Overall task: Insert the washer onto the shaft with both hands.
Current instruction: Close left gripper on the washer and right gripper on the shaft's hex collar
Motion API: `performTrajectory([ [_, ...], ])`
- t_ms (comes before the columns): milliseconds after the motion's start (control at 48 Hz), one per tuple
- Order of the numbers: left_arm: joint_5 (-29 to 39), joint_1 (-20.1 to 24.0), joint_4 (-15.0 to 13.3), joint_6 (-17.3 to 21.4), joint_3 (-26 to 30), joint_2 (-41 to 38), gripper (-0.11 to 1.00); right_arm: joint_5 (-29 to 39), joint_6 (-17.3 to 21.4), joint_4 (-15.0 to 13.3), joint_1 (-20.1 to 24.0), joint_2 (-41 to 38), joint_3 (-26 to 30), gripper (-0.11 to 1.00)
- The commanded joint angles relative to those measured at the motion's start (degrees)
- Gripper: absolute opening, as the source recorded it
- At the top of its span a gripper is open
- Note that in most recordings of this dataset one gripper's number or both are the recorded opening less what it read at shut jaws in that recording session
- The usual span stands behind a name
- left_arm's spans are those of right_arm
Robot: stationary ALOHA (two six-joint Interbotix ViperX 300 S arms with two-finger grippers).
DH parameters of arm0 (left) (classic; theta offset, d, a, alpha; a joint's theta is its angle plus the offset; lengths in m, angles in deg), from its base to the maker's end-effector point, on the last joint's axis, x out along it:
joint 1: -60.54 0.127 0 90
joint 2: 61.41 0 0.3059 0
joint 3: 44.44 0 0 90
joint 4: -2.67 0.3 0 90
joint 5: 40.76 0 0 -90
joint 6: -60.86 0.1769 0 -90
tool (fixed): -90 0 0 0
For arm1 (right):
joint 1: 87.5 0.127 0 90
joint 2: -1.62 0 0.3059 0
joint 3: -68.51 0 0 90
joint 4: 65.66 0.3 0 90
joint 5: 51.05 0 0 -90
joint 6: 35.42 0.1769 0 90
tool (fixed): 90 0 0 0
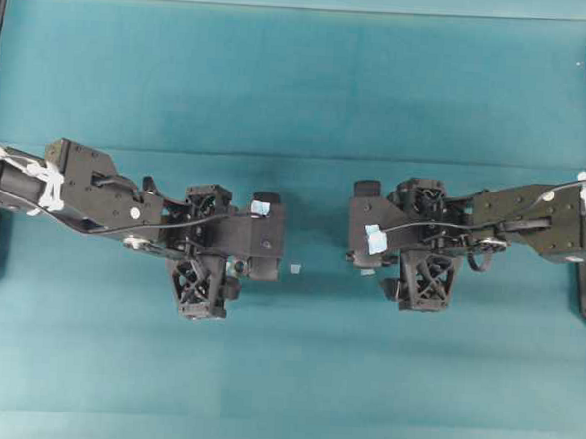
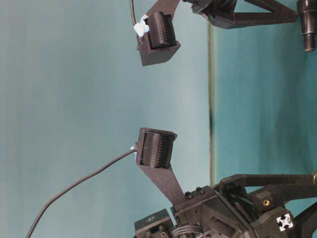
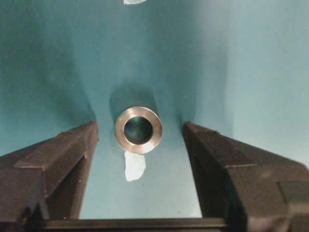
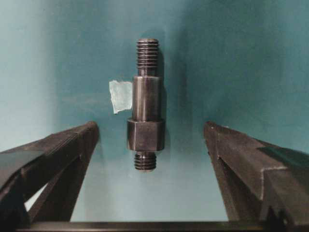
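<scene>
Left gripper (image 3: 140, 145): jaws parted, one finger on each side of the washer (image 3: 138, 129), neither touching it. The washer lies on the teal table (image 3: 270, 72), a pale tape scrap (image 3: 134, 166) just before it. Right gripper (image 4: 152, 145): jaws likewise parted, flanking the shaft (image 4: 146, 125) without contact. The shaft lies flat, collar end nearest, a second tape scrap (image 4: 120, 95) beside its left.

From overhead, the washer shows between the left gripper's fingers and the right gripper (image 1: 375, 255) covers only part of the shaft (image 4: 146, 128). Both wrist views cut the fingers (image 3: 53, 164) off at the lower edge. The table-level view crops both arms and shows the shaft at the upper right and a bit of the washer at the right edge.
</scene>
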Motion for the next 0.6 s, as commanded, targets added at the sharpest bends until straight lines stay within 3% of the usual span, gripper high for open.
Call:
performTrajectory([
  [0,-0.26,-0.09,0.18,-0.09,0.18,0.35,0.71,-0.26,0.26,0.09,0.00,0.09,0.53,0.68],
  [395,-0.26,-0.09,0.18,-0.09,-0.09,0.35,0.70,-0.09,0.26,0.00,-0.35,-0.35,0.70,0.65],
  [479,-0.18,-0.09,0.18,-0.09,-0.18,0.35,0.70,0.09,0.26,0.00,-0.44,-0.35,0.97,0.60],
  [583,-0.18,-0.09,0.18,-0.09,-0.18,0.35,0.66,0.26,0.26,0.09,-0.62,-0.44,1.05,0.46],
])
